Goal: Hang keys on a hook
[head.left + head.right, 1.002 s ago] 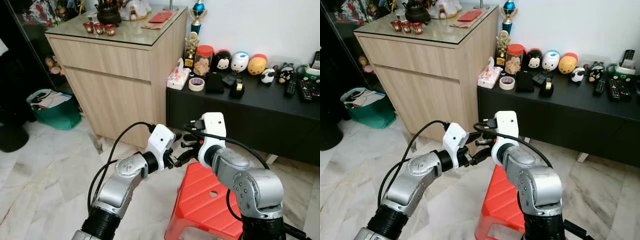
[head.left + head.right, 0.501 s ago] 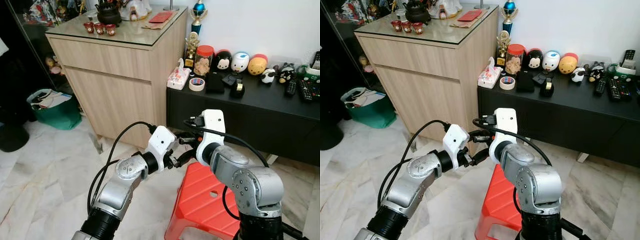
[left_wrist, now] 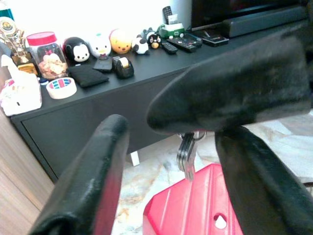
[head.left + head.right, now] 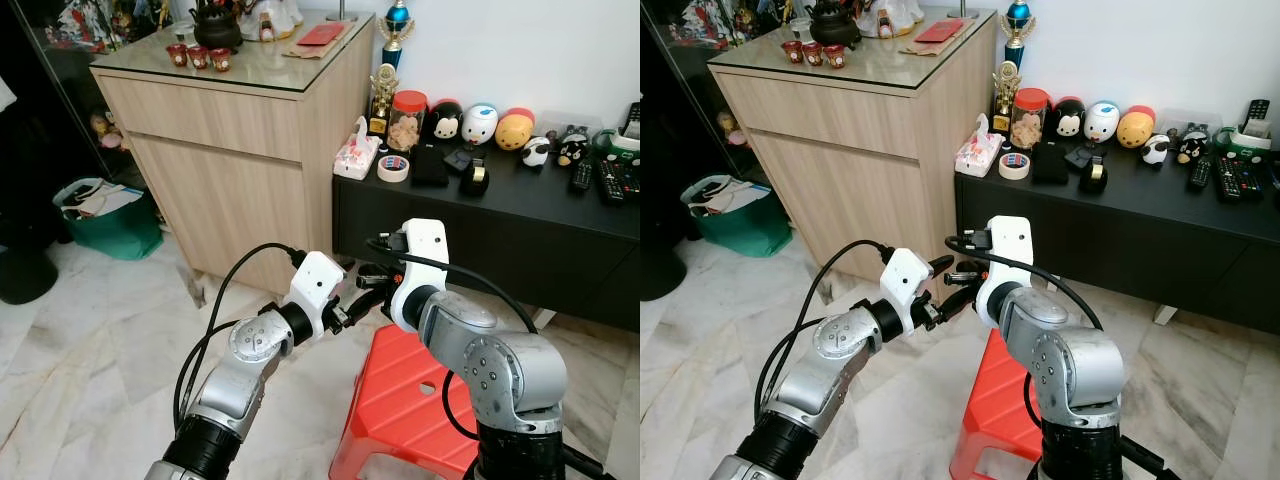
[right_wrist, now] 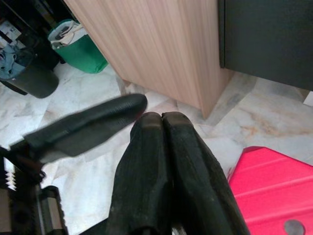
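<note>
Left gripper (image 4: 362,300) has drawn back slightly, fingers apart. Right gripper (image 5: 164,122) fingers pressed together, pinching small silver metal keys (image 3: 186,155), dangling above red plastic stool (image 4: 420,400).

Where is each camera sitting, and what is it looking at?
Left eye view: on the head, looking down at both arms, the red stool and the wooden cabinet.
Right eye view: beside it, same scene.
Left wrist view: on the left arm, looking past the open left gripper at the keys hanging from the right gripper.
Right wrist view: on the right arm, looking along its shut fingers.
All four share the stool.
</note>
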Robot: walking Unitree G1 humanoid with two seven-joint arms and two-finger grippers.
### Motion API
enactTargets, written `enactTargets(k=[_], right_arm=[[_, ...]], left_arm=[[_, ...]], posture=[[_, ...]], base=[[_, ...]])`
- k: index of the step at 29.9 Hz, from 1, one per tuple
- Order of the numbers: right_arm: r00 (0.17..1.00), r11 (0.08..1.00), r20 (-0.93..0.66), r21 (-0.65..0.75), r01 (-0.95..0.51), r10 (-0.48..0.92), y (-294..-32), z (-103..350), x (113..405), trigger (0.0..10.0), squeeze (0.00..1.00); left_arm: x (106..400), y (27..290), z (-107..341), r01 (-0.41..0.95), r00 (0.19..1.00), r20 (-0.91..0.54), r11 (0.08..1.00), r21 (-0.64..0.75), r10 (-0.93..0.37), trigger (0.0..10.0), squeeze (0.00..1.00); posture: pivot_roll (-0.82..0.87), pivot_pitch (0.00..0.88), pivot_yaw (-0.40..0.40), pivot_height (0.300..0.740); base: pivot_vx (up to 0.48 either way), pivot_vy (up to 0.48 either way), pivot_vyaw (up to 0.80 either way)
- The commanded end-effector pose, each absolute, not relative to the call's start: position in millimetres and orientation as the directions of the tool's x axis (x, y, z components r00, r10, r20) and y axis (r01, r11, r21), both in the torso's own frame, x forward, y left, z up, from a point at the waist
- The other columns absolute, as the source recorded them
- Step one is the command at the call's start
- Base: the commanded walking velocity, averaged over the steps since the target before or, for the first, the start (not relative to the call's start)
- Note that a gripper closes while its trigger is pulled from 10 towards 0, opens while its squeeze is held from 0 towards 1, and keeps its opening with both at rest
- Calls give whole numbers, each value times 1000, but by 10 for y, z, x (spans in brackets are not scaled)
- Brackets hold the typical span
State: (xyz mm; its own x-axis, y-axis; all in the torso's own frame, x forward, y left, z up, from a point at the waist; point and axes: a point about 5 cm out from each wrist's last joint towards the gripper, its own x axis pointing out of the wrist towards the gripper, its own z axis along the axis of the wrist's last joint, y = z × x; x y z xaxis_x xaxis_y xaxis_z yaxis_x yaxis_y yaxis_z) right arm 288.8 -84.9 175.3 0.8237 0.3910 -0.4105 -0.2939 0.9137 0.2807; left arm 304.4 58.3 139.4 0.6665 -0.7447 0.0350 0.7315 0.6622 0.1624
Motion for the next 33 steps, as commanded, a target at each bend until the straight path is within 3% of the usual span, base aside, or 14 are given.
enactTargets(k=[1,33], right_arm=[[836,907,-373,280,-313,403,-825,1868,2878,10000,0],[833,912,-384,262,-315,398,-811,1833,2879,10000,0]], left_arm=[[3066,578,1399,729,665,30,658,189,-746,0,0],[3066,564,1377,731,659,46,654,193,-750,0,0]], posture=[[-69,60,-5,723],[-72,62,-9,723]], base=[[0,0,0],[0,0,0]])
